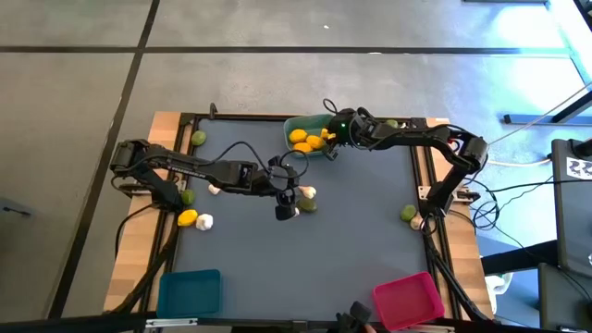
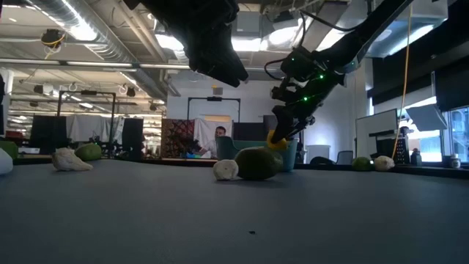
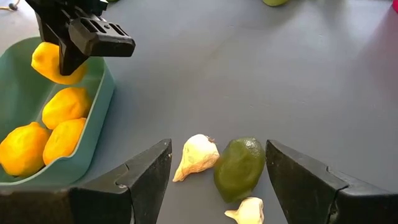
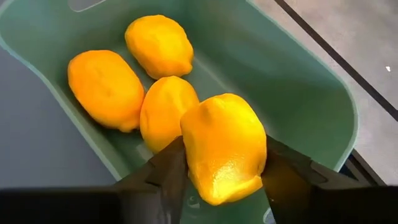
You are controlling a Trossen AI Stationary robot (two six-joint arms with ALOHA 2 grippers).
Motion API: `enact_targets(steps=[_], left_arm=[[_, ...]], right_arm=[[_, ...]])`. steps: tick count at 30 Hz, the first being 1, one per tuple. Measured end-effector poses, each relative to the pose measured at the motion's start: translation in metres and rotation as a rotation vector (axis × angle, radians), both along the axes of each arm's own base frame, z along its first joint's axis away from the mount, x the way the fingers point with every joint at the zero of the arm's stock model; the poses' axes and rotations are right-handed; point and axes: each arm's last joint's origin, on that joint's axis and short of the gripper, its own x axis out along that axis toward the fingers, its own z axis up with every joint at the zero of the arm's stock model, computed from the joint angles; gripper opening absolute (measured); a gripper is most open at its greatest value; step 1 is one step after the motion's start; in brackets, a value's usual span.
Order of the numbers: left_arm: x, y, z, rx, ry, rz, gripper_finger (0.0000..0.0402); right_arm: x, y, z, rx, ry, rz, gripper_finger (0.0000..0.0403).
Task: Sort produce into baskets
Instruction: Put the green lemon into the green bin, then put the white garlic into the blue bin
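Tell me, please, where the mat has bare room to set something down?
Free: the mat between the blue basket and pink basket. Crowded: the lime and garlic under the left gripper, and the lemon-filled teal basket.

Three baskets: one teal-green basket (image 1: 298, 124), one blue basket (image 1: 190, 292), one pink-red basket (image 1: 407, 299). Five lemons are visible: four at the teal-green basket (image 4: 159, 45), one loose on the counter (image 1: 188, 218). Five limes (image 1: 198, 139) and at least five garlic bulbs (image 1: 204, 222) lie scattered across the counter (image 1: 305, 250). Two robot arms reach in.
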Motion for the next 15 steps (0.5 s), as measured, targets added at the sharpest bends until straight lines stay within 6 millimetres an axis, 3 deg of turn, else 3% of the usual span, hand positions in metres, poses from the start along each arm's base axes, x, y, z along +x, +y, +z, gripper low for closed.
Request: enact_targets(steps=[8,15], left_arm=[[0.0,0.0,0.0,0.0,0.001,0.0,0.0255],[-0.008,-0.001,0.009,0.0,-0.003,-0.004,0.0255]], right_arm=[[0.001,0.0,0.001,-0.004,-0.007,0.001,0.0272],[0.001,0.007,0.019,-0.033,-0.07,0.027,0.0286]])
